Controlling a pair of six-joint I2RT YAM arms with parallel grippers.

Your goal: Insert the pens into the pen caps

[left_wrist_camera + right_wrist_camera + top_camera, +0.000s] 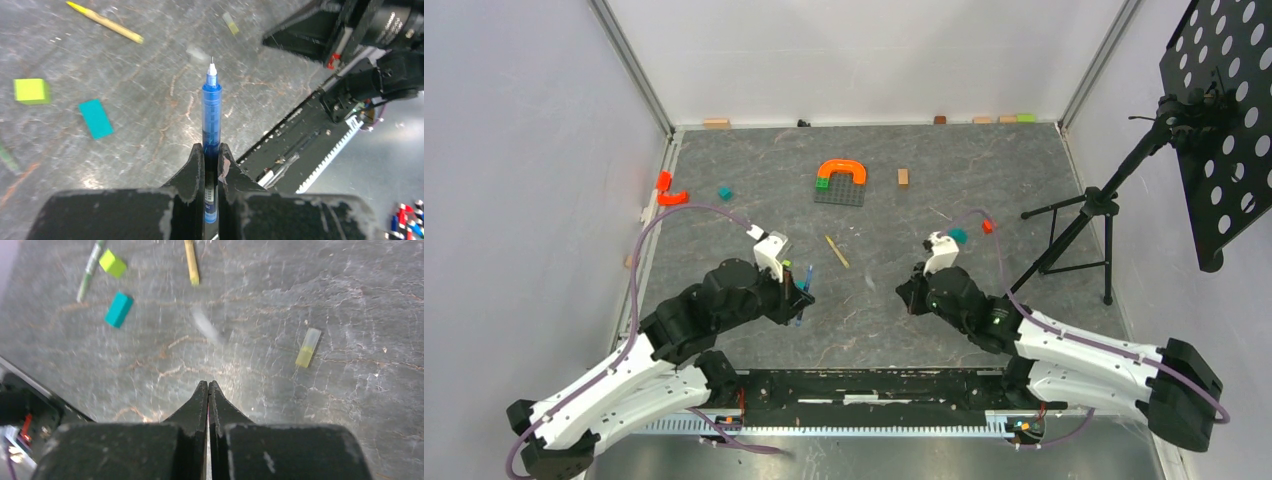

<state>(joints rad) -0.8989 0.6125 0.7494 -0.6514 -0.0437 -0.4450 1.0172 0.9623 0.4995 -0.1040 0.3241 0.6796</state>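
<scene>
Just beyond blue pen [211, 107], clamped in left gripper [211, 150]: loose pale cap [197, 52], blurred; right gripper [208, 386], closed empty, should steady it.

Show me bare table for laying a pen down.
Bare: the far-right stretch between the wooden block and the tripod. Crowded: the near middle, around the yellow pen, yellow cap and teal block.

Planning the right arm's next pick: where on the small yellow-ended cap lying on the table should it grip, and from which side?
Grip the cap across its narrow width, near the middle, coming down from above. It lies flat on the table with bare surface along both long sides, so a finger should fit on each. The right gripper is shut, so open it first.
</scene>
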